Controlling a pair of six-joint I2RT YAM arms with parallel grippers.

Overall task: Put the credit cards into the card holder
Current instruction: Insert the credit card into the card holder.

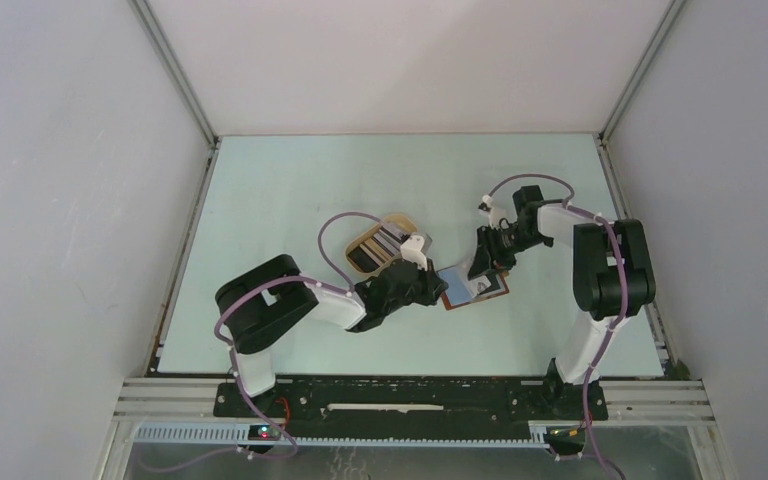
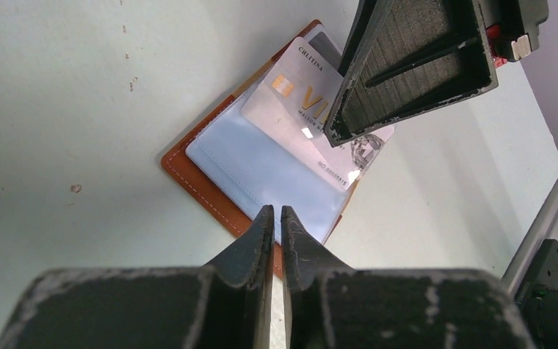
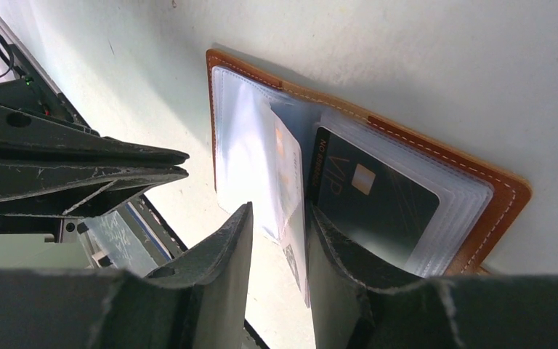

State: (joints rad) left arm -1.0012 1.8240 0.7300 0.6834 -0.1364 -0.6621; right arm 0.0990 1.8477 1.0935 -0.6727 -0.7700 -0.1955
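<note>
The right gripper (image 3: 280, 214) stands partly open astride a white card (image 3: 287, 167), with a gap showing on one side. It seems to be steering the card into a clear sleeve of the card holder (image 3: 510, 195) just below its tips. Opposite, the left gripper (image 2: 276, 215) is nearly closed at the holder's near edge, probably to steady it. Whether it pinches the sleeve is unclear. A black card (image 3: 374, 193) sits pocketed beside the right gripper.

White walls (image 1: 60, 200), pale green tabletop (image 1: 290, 190)
</note>
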